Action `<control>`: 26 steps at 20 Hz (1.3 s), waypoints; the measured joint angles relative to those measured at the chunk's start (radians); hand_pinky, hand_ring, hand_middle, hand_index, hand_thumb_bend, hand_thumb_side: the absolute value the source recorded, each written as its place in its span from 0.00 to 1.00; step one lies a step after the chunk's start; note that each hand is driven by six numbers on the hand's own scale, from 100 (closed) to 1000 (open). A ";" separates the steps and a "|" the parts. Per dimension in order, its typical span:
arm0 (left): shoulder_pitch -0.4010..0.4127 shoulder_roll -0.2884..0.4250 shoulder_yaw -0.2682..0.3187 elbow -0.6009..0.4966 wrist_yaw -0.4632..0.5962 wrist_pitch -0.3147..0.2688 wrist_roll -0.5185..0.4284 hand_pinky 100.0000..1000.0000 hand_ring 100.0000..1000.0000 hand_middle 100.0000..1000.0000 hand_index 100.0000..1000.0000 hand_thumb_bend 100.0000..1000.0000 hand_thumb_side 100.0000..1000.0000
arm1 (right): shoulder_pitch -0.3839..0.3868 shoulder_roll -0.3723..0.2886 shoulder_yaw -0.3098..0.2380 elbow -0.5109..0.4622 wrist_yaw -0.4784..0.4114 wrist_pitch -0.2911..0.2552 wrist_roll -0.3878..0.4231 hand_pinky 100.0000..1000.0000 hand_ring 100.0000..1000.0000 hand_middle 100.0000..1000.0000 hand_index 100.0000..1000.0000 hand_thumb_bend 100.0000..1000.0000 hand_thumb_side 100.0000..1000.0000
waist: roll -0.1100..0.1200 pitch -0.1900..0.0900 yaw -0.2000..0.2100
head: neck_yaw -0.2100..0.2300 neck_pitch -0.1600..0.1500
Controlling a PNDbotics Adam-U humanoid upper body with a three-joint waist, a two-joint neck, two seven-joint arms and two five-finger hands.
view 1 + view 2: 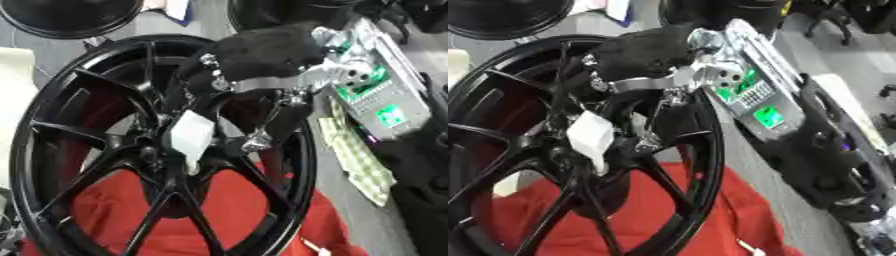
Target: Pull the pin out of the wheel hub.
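Black multi-spoke wheel (105, 150) lying flat on a red cloth (227, 220), filling the left and middle of both views. At its centre, the wheel hub (166, 150), with a white, tag-like piece (192, 135) sticking out just right of it; cannot tell whether this is the pin itself or something fastened to it.

Right hand (267, 50) reaching in from the upper right, black-covered palm hovering above and slightly right of the hub, over the upper spokes. Fingers (289, 115) bent downward toward the hub, one metal-tipped end (256, 142) lying just beside the white piece. Cannot tell whether they pinch it or merely touch; closure hidden behind the spokes and the hand's own bulk.

Forearm (754, 95) silver, with green circuit boards showing, running off to the right edge.

Second dark wheel (74, 17) at the far left, on the grey floor. Pale checked cloth (354, 155) lying to the right of the first wheel, seen in the left eye view.
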State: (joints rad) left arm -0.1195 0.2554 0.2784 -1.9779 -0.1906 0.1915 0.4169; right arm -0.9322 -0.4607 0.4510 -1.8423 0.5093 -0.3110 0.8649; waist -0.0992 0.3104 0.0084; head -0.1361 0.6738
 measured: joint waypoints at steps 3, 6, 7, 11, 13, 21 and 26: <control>-0.003 0.000 -0.001 0.000 0.000 0.001 -0.002 0.71 0.57 0.49 0.63 0.00 0.78 | -0.001 0.001 0.005 0.009 0.003 -0.001 0.000 0.85 0.87 0.79 0.87 0.38 0.00 | -0.002 0.003 0.005 | -0.010 0.000; -0.004 0.000 -0.002 0.003 -0.001 0.000 -0.005 0.71 0.57 0.49 0.63 0.00 0.78 | -0.009 0.007 0.007 0.015 0.007 -0.002 -0.001 0.85 0.87 0.79 0.87 0.38 0.00 | -0.004 0.005 0.006 | -0.018 0.001; -0.004 0.000 -0.002 0.004 -0.001 0.000 -0.005 0.71 0.57 0.49 0.63 0.00 0.78 | -0.010 0.007 0.009 0.017 0.008 -0.003 -0.002 0.85 0.87 0.79 0.87 0.38 0.00 | -0.007 0.005 0.007 | -0.020 0.001; -0.004 0.000 -0.003 0.006 -0.003 0.000 -0.009 0.71 0.57 0.49 0.63 0.00 0.78 | -0.017 0.008 0.016 0.024 0.021 -0.005 -0.004 0.84 0.86 0.77 0.86 0.36 0.00 | -0.015 0.009 0.011 | -0.031 0.001; -0.004 0.000 -0.003 0.006 -0.004 0.001 -0.010 0.71 0.57 0.49 0.63 0.00 0.78 | -0.017 0.010 0.018 0.029 0.029 -0.006 -0.004 0.84 0.85 0.77 0.86 0.36 0.00 | -0.017 0.011 0.011 | -0.035 0.001; -0.005 0.000 -0.003 0.006 -0.004 0.002 -0.011 0.71 0.57 0.49 0.63 0.00 0.78 | -0.017 0.016 0.033 0.045 0.047 -0.013 -0.011 0.83 0.84 0.74 0.83 0.36 0.00 | -0.027 0.012 0.014 | -0.043 0.001; -0.007 0.000 -0.003 0.006 -0.004 0.002 -0.011 0.71 0.57 0.49 0.63 0.00 0.78 | -0.016 0.016 0.043 0.060 0.060 -0.018 -0.016 0.83 0.83 0.73 0.82 0.33 0.00 | -0.028 0.017 0.016 | -0.043 0.001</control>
State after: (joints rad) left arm -0.1266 0.2551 0.2756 -1.9721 -0.1950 0.1940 0.4057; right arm -0.9483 -0.4443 0.4944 -1.7824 0.5693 -0.3287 0.8486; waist -0.1269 0.3271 0.0244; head -0.1789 0.6749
